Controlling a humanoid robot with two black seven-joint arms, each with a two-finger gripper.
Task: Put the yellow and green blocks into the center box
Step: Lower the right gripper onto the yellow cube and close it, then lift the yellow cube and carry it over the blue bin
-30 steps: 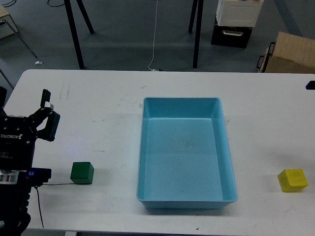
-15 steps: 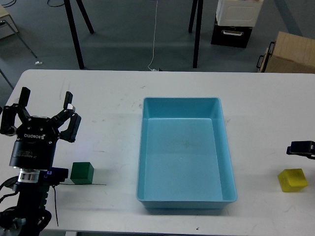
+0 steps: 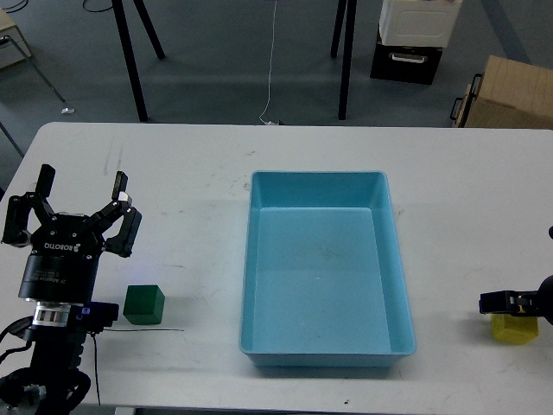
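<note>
One green block (image 3: 143, 304), one yellow block (image 3: 516, 328), one blue box (image 3: 325, 268).

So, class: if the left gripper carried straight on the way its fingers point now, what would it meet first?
Probably nothing. The left gripper, open, points away across the bare white table; the green block lies behind it. Depth is uncertain.

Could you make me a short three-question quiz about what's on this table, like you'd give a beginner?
1. True or false: the blue box already holds a block.
2. Which block sits nearest the left gripper: A) green block, B) yellow block?
3. Fill in: the right gripper partly covers the ____ block.

Key: 1 false; 2 A; 3 yellow.
</note>
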